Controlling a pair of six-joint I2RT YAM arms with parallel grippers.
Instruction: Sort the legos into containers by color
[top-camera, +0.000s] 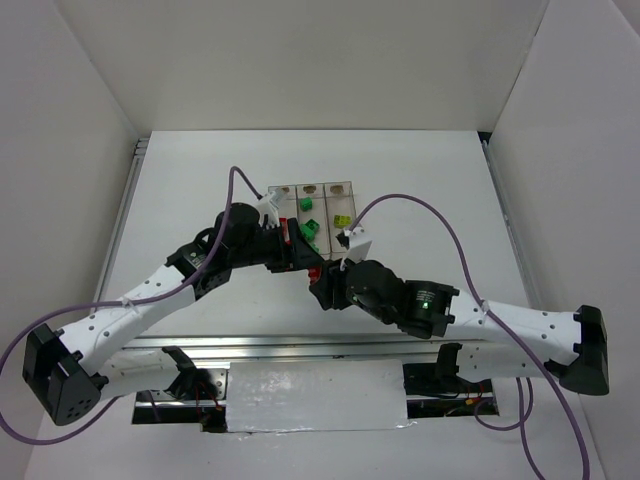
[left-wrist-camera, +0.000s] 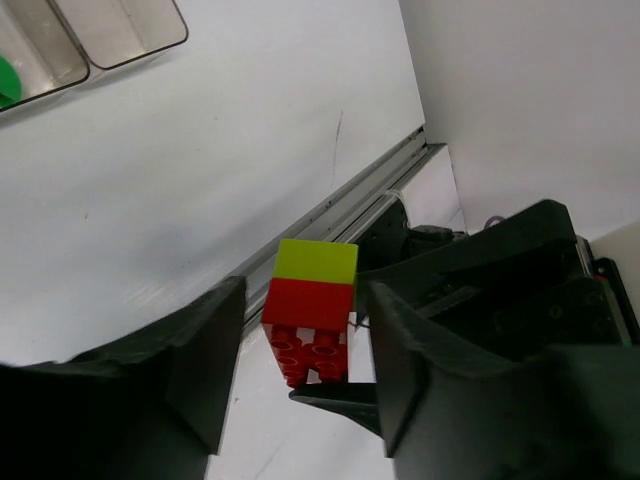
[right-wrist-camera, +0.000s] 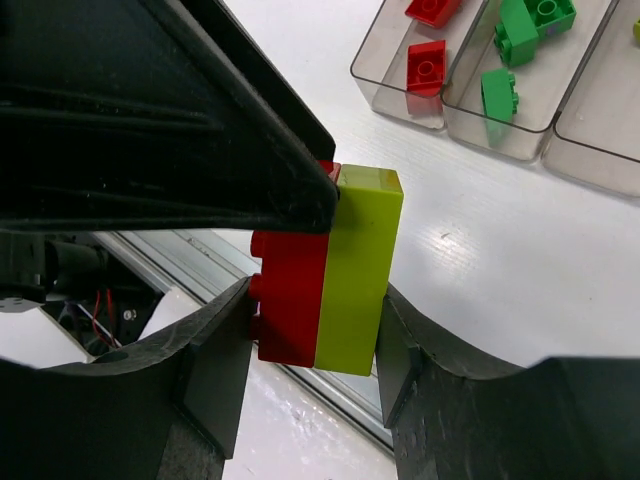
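Right end effector (right-wrist-camera: 315, 305) clamped on a stacked red and yellow-green lego pair (right-wrist-camera: 330, 265) above the desk (top-camera: 420, 180), left end effector (left-wrist-camera: 305, 300) straddling the same pair, jaws apart with a slim gap on one side, containers (right-wrist-camera: 600, 110) nearby holding other legos (right-wrist-camera: 427, 65)

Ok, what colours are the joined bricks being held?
The joined bricks: one red, one yellow-green; clearest in right wrist view.
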